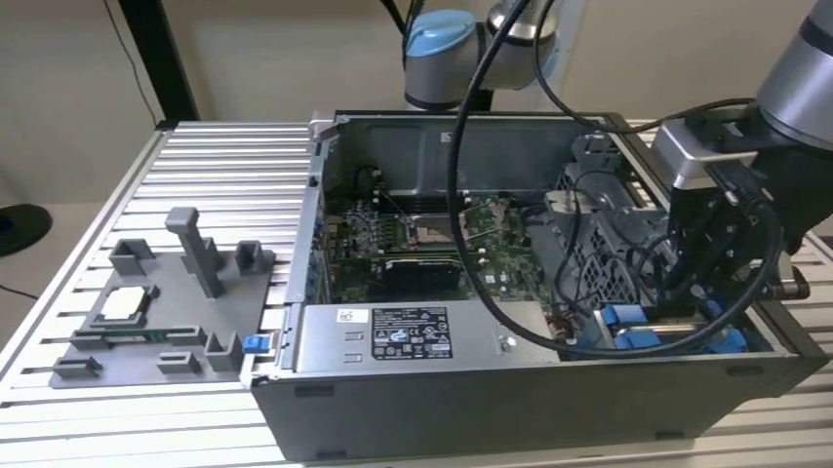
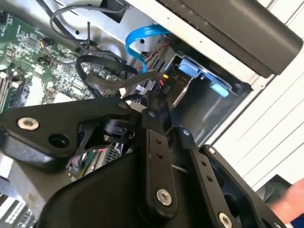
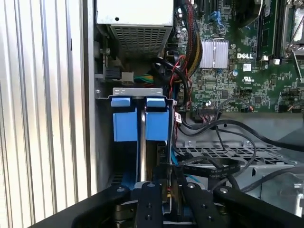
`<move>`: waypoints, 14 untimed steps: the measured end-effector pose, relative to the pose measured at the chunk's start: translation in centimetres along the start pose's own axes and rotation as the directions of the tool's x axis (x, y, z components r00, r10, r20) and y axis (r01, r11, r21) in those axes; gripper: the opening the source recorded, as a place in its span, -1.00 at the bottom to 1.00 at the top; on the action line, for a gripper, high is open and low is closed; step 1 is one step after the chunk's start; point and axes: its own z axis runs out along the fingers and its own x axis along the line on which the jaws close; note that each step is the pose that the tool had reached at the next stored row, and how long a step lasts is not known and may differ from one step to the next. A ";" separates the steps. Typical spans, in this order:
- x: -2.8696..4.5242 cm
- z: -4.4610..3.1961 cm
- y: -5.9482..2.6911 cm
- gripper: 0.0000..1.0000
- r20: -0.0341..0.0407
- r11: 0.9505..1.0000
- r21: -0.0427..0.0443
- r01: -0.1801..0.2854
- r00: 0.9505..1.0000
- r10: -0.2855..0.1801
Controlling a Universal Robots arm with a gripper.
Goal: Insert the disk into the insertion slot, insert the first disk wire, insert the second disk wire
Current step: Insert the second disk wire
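Exterior view: fingers down in insertion slot by blue latch tabs, open and holding nothing; wire step, needed square alignment; disk itself not made out.

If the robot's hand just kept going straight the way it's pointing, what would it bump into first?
Most likely the insertion slot with its blue latch tabs: in the first wrist view the hand points into that bay of the computer case. Black cables lie close beside it, and depth is hard to judge.
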 end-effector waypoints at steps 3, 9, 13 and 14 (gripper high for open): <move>-0.08 -1.33 -0.04 1.00 0.000 1.000 0.000 0.000 1.000 0.000; -0.18 -3.01 -0.10 1.00 0.000 1.000 0.000 0.000 1.000 0.000; -0.18 -3.03 -0.10 1.00 0.000 1.000 0.000 0.000 1.000 0.000; -0.18 -3.03 -0.10 1.00 0.000 1.000 0.000 0.000 1.000 0.000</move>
